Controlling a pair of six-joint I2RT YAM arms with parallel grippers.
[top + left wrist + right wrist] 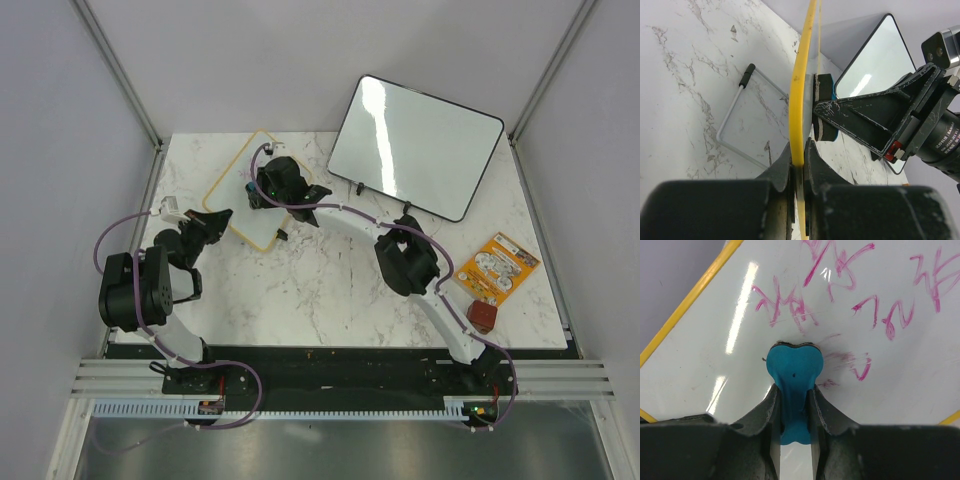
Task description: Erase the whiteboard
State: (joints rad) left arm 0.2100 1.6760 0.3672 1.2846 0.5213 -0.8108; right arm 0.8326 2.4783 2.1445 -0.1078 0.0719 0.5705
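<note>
The small whiteboard (238, 183) with the yellow frame stands tilted at the back left of the table. My left gripper (220, 217) is shut on its yellow frame (799, 100), which runs up between the jaws (799, 161). My right gripper (264, 188) reaches across to the board and is shut on a blue eraser (792, 369), pressed felt-first against the white face (905, 375). Pink handwriting (790, 307) covers the board above and right of the eraser, with smeared strokes (850, 362) just beside it. The eraser and right fingers also show in the left wrist view (823, 107).
A larger black-framed glossy board (415, 145) leans at the back right and also shows in the left wrist view (875, 57). An orange packet (497, 265) and a dark red block (482, 316) lie at the right. A wire stand (735, 120) lies on the marble behind the small board.
</note>
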